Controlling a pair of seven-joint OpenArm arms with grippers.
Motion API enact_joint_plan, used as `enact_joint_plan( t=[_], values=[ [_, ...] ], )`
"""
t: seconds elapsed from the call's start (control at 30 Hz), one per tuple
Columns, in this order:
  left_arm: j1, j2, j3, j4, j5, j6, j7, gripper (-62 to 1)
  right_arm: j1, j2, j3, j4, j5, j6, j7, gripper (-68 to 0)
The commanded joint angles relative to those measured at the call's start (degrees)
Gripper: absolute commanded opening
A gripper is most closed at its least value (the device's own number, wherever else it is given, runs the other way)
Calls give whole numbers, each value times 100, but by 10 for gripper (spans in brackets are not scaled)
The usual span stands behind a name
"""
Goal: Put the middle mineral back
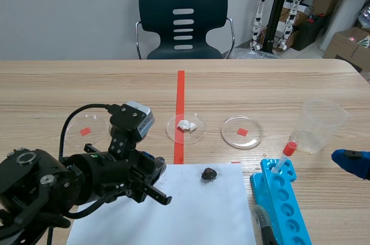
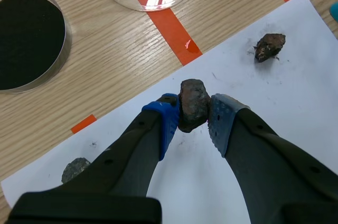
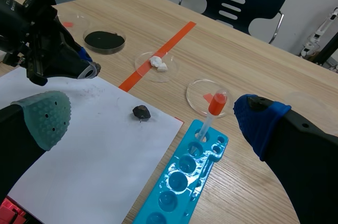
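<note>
Three minerals are out: a brown one [image 2: 193,100] clamped in the left gripper [image 2: 195,117] near the middle of the far edge of the white paper sheet [image 1: 191,210], a dark one [image 2: 270,46] lying on the sheet at about two o'clock from it, and a grey one [image 2: 75,170] at about eight o'clock, near the sheet's edge. The held stone's long axis runs six to twelve o'clock along the gripper's line. The blue pad presses one flank and the grey pad the other, and the narrower end points toward six. Whether it touches the paper I can't quite tell. Three clear petri dishes stand in a row at twelve o'clock of the sheet; the middle dish [image 1: 186,126] holds white lumps and sits on the tape line. One plastic cup [image 1: 321,123] stands at two o'clock and one blue tube rack [image 1: 283,199] with one red-capped tube [image 1: 287,155] at three. The right gripper [image 3: 152,120] hangs over that side, fingers spread wide with nothing between them. The table [image 1: 277,83] is pale wood. Beyond it are a dark chair [image 1: 184,19], a grey wall and cardboard boxes [image 1: 347,43].
</note>
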Motion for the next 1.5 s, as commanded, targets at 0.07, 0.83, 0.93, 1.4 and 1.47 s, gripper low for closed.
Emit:
enact_joint_plan(
  t=[0.07,0.83,0.93,1.4,1.47],
  values=[
    [-251,157,11,-278,39,118,-81,-492,2,0,33,109,46,-20,90,-20],
    [-592,444,17,-1228,114,225,-258,-481,2,0,33,109,46,-20,92,-20],
    [-592,442,17,-1228,131,225,-302,-398,2,0,33,109,46,-20,92,-20],
    [-356,363,-7,-968,282,282,-686,14,2,0,33,109,46,-20,90,-20],
    [-179,326,-13,-741,286,284,-817,14,2,0,33,109,46,-20,90,-20]
  ],
)
